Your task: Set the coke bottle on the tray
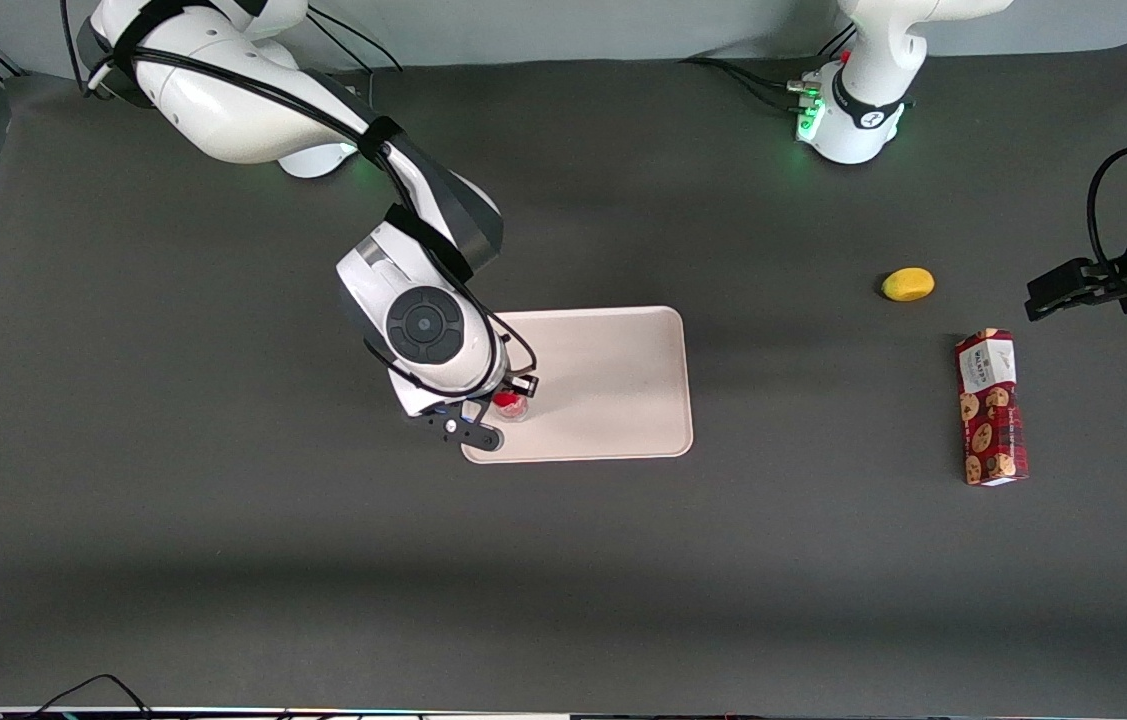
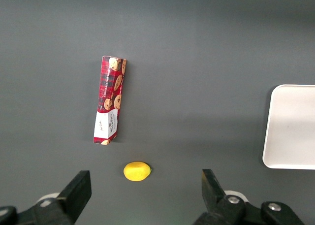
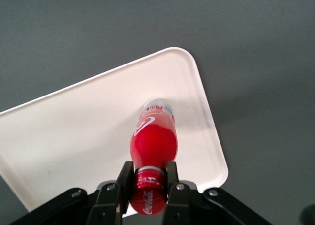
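The coke bottle (image 3: 153, 141) is small, slim and red with a red cap and clear base. My right gripper (image 3: 149, 178) is shut on its neck just below the cap and holds it upright, base down over the tray (image 3: 88, 121). In the front view the gripper (image 1: 506, 405) is above the tray's (image 1: 613, 385) corner nearest the camera at the working arm's end, and the bottle's red part and clear base show under the hand. I cannot tell whether the base touches the tray.
A yellow lemon-like fruit (image 1: 908, 284) and a red cookie-printed box (image 1: 991, 407) lie toward the parked arm's end of the table. Both also show in the left wrist view, the fruit (image 2: 137, 171) and the box (image 2: 110, 100), with the tray's edge (image 2: 290, 126).
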`<state>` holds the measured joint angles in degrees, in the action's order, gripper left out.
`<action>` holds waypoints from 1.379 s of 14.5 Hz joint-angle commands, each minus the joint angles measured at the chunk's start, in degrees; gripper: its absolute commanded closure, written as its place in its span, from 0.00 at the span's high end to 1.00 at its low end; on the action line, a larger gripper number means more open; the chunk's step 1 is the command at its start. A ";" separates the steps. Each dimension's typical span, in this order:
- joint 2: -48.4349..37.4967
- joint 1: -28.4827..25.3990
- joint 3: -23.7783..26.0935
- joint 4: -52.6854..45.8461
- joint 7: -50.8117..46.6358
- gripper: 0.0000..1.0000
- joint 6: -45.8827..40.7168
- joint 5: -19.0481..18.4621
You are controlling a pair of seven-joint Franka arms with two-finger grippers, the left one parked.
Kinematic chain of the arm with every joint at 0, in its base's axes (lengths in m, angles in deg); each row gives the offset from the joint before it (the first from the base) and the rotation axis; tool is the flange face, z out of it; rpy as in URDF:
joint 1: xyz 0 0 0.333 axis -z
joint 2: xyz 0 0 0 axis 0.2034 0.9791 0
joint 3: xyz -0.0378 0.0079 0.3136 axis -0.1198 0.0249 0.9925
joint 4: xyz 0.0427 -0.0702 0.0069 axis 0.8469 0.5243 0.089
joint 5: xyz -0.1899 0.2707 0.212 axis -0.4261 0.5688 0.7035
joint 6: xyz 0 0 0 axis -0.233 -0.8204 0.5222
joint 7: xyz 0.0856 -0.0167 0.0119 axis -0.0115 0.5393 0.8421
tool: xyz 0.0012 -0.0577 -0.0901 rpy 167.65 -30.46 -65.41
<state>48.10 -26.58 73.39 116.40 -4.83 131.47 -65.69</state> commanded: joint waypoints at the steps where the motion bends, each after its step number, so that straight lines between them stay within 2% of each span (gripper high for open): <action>1: -2.67 1.23 0.93 3.37 -1.81 0.45 1.41 -1.36; 2: -2.76 1.40 0.93 3.29 -1.81 0.99 1.41 -1.27; 6: -5.91 2.28 1.27 2.67 -1.20 1.00 0.80 -1.01; 10: -16.00 5.17 1.28 2.76 1.17 1.00 -5.51 -1.01; 14: -28.04 10.71 0.40 3.11 16.18 1.00 -18.24 -0.22; 15: -30.68 12.11 -0.73 3.11 21.52 1.00 -22.02 1.79; 17: -37.70 12.13 -10.71 5.38 32.42 1.00 -25.56 8.45; 20: -48.17 12.04 -20.31 17.66 45.88 1.00 -23.30 9.89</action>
<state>8.23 -14.56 58.28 122.33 33.15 104.97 -57.61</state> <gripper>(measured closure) 0.000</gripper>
